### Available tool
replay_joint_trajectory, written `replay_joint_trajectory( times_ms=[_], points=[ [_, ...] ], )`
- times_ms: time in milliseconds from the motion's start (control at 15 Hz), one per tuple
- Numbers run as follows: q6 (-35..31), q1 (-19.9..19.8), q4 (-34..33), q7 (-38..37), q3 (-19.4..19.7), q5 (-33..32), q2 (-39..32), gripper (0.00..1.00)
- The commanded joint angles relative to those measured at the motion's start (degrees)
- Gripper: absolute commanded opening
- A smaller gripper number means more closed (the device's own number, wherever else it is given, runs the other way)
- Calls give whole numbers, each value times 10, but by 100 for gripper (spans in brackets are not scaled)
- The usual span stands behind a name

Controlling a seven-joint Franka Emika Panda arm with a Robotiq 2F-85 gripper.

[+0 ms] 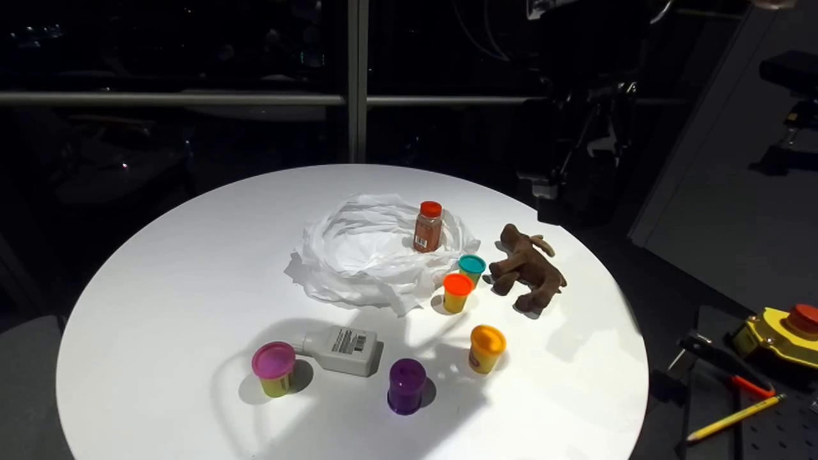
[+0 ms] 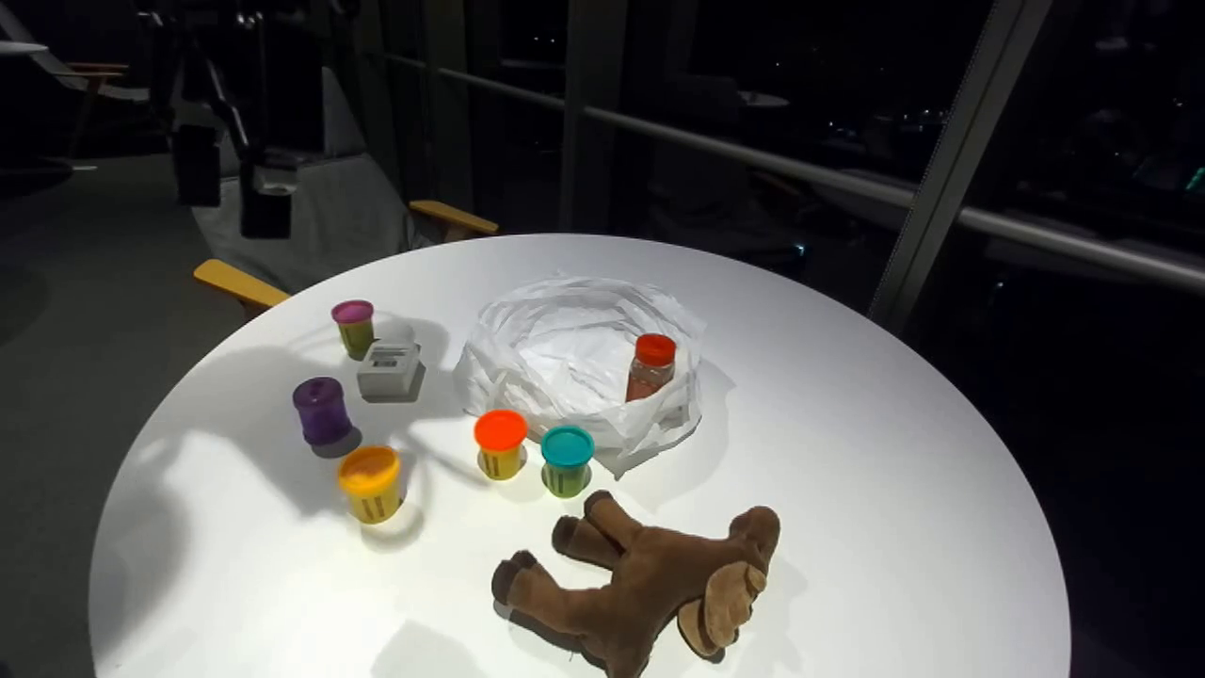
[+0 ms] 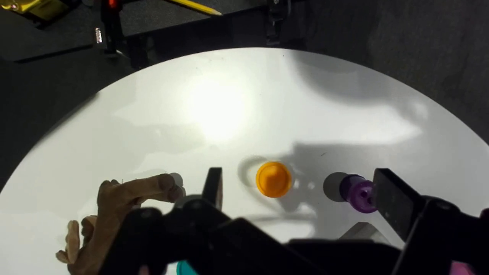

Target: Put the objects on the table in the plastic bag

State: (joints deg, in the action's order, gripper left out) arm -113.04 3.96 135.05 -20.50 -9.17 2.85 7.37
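Observation:
An open white plastic bag (image 1: 358,281) lies on the round white table, its rim crumpled. A red-capped bottle (image 2: 651,367) stands inside it; the rim hides its base. Beside the bag stand a teal-lidded tub (image 2: 567,461) and a red-orange-lidded tub (image 1: 456,294). A yellow-orange-lidded tub (image 3: 273,179), a purple container (image 1: 406,386), a pink-lidded tub (image 1: 275,369) and a white bottle (image 1: 345,349) lying on its side are farther off. A brown plush moose (image 2: 650,584) lies on its side. My gripper (image 3: 303,189) is open and empty, above the table, with the yellow-orange-lidded tub between its fingers in the wrist view.
A side surface by the table's edge holds a yellow box with a red button (image 1: 776,338) and a pencil (image 1: 735,418). A grey chair (image 2: 311,217) with wooden armrests stands beside the table. Dark windows with a metal rail (image 1: 192,99) are behind.

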Motion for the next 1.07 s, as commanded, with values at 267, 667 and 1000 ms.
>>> replay_joint_trajectory(
  times_ms=[267,667,1000],
  points=[
    [-111,-25,43,69,59,-14,-51,100],
    [-176,-22,59,163,63,76,-128,100],
    [-349,-21,57,194,43,168,-204,100]
  ],
)
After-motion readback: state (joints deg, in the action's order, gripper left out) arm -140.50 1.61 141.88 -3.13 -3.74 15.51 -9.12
